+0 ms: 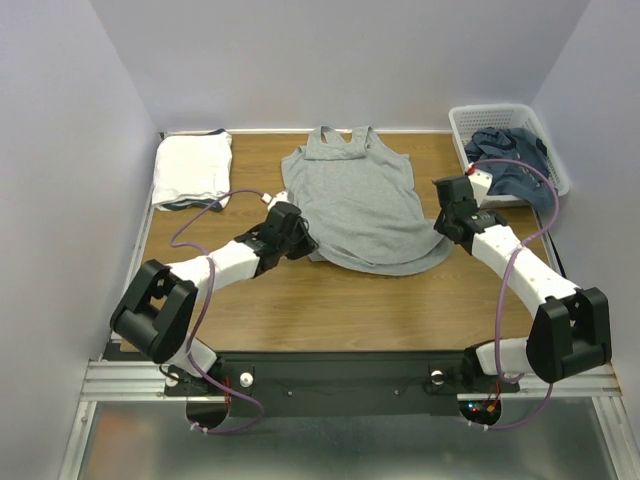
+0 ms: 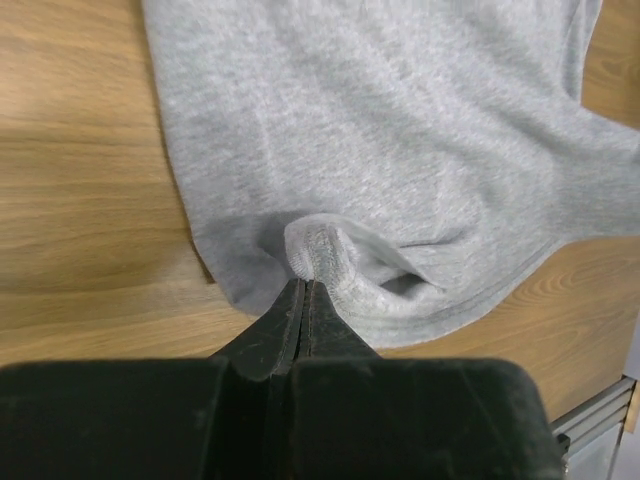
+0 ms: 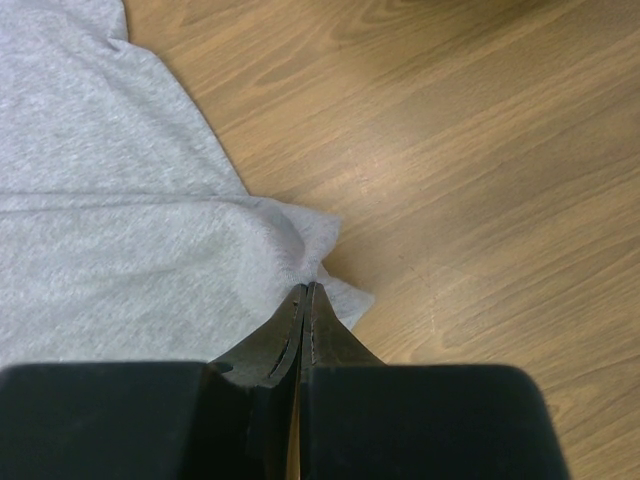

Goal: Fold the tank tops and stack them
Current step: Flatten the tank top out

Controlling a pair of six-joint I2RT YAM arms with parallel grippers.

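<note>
A heather grey tank top (image 1: 358,200) lies flat in the middle of the wooden table, straps toward the far wall. My left gripper (image 1: 303,243) is shut on its bottom left hem corner; in the left wrist view the gripper (image 2: 306,284) pinches a bunched fold of the grey tank top (image 2: 400,150). My right gripper (image 1: 440,226) is shut on the bottom right hem corner, seen in the right wrist view as the gripper (image 3: 307,287) nipping a tuft of the grey tank top (image 3: 110,240). A folded white tank top stack (image 1: 190,168) sits at the far left.
A white lattice basket (image 1: 465,125) at the far right holds a crumpled dusty blue garment (image 1: 512,155). Grey walls close in the table on three sides. Bare wood (image 1: 340,310) lies between the garment and the arm bases.
</note>
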